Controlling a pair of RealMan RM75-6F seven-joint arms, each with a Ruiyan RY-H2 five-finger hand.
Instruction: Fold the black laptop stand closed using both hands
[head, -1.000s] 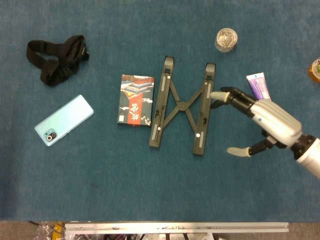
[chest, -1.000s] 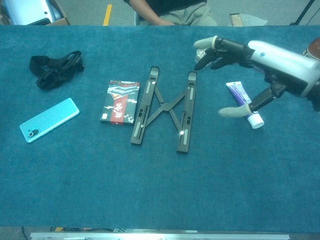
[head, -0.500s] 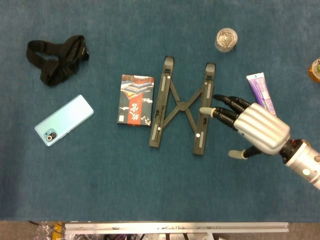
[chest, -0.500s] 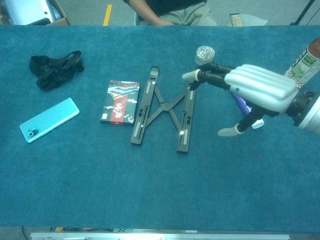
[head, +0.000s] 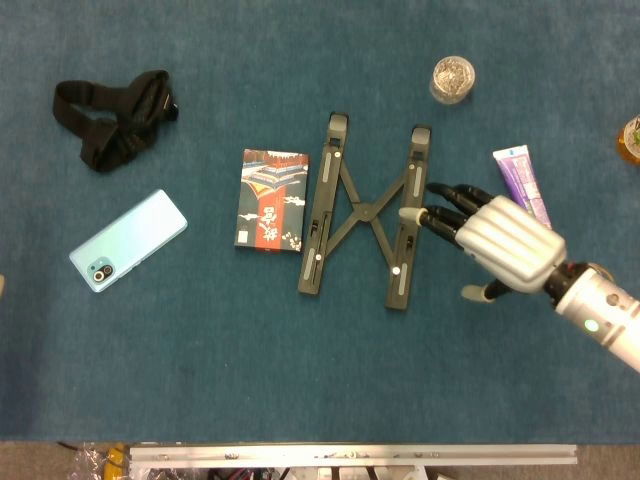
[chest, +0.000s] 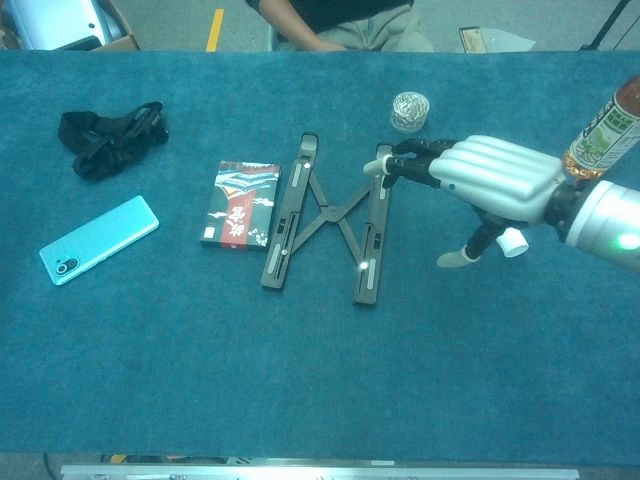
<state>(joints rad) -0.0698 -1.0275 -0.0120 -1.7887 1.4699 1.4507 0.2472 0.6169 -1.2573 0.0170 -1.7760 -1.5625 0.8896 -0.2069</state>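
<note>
At mid-table we see the stand lying flat and spread open, its two black rails joined by a crossed brace. We find our right robot hand just beside the stand's right rail, palm down, with its fingers stretched toward that rail and the pale fingertips at or over its edge; we cannot tell whether they touch it. The thumb hangs apart below, and the robot hand holds nothing, fingers spread. In the chest view the same robot hand reaches over the upper part of the right rail of the stand. Our left robot hand shows only as a fingertip at the left edge of the head view.

Left of the stand, close by, lies a patterned box. Farther left are a blue phone and a black strap. Behind the stand sits a small jar, and a purple tube lies partly under the right robot hand. A bottle stands at the far right.
</note>
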